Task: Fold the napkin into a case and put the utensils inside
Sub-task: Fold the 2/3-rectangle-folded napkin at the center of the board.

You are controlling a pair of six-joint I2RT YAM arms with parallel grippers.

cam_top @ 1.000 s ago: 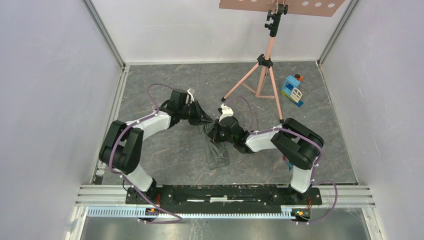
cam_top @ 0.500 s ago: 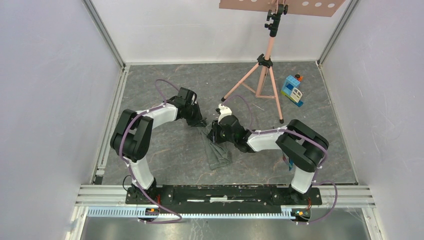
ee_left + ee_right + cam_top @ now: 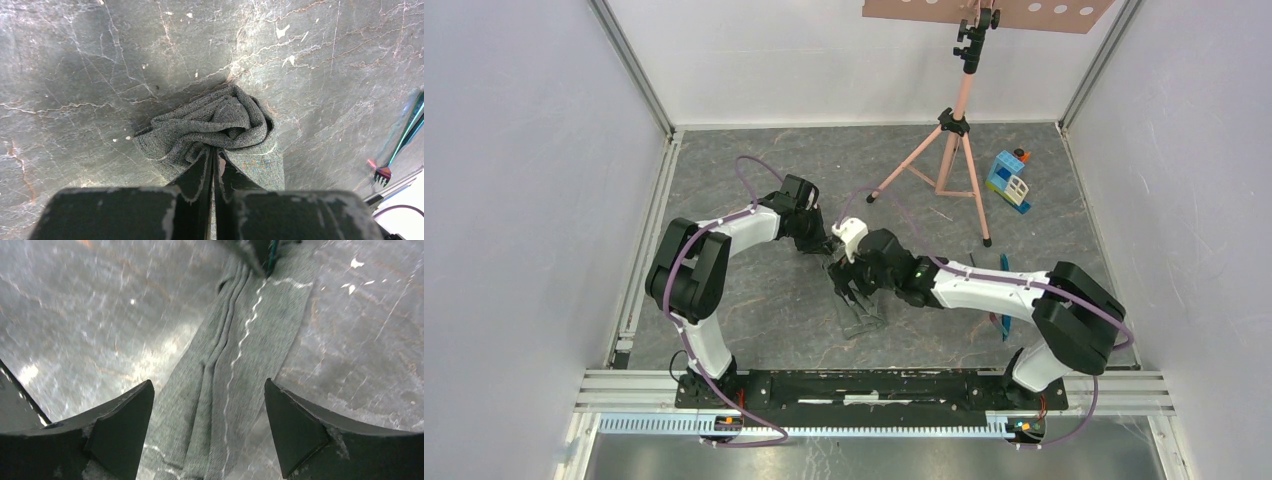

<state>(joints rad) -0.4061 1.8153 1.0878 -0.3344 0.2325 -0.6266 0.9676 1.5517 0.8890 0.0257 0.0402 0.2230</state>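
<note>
The napkin (image 3: 861, 310) lies on the floor as a long, narrow, bunched strip running toward the near edge. My left gripper (image 3: 822, 243) is at its far end, low on the floor. In the left wrist view the left gripper (image 3: 214, 150) is shut on the crumpled napkin (image 3: 220, 122). My right gripper (image 3: 849, 288) hovers over the strip's middle. In the right wrist view the right gripper (image 3: 208, 383) stands open astride the napkin (image 3: 235, 365), touching nothing. The blue utensils (image 3: 1003, 263) lie by the right arm's forearm, partly hidden, and show again as utensils (image 3: 411, 125) at the picture's edge.
A pink tripod (image 3: 954, 150) stands at the back centre, its legs spread on the floor. A blue-and-white toy block house (image 3: 1009, 180) sits at the back right. Pale walls close in both sides, and a metal rail (image 3: 874, 385) runs along the near edge.
My right gripper has opened, let go of the napkin and shifted left and nearer along the strip. The left gripper has come down to the floor, still closed on the far end.
</note>
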